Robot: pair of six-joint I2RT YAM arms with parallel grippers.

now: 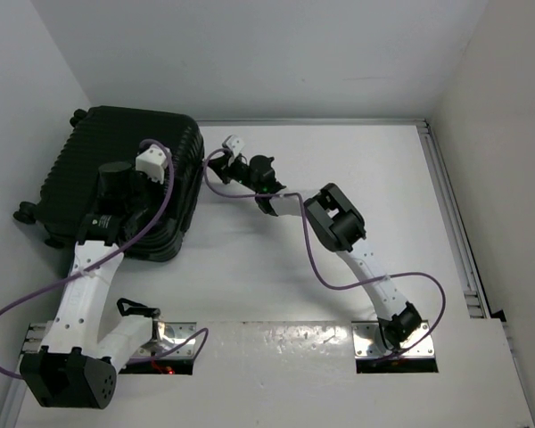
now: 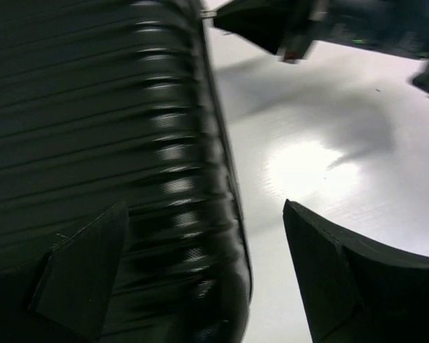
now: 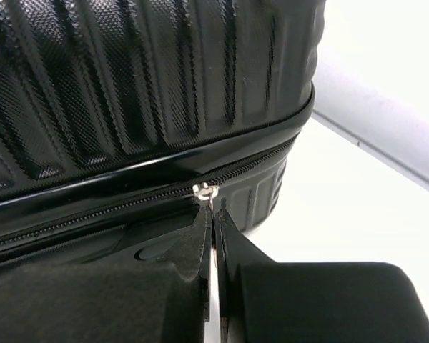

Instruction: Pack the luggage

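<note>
The luggage (image 1: pixel 116 178) is a large black ribbed hard-shell suitcase lying closed at the far left of the table. My left gripper (image 1: pixel 134 192) hovers over its top shell, jaws open, one finger (image 2: pixel 86 275) over the shell and the other (image 2: pixel 357 286) past its right edge (image 2: pixel 222 179). My right gripper (image 1: pixel 221 165) is at the suitcase's right side, shut on the silver zipper pull (image 3: pixel 206 191) on the zipper line (image 3: pixel 129 204) between the two shells.
White walls close the table at the back and both sides. A metal rail (image 1: pixel 455 232) runs along the right edge. Purple cables (image 1: pixel 160 205) loop from both arms over the suitcase and table.
</note>
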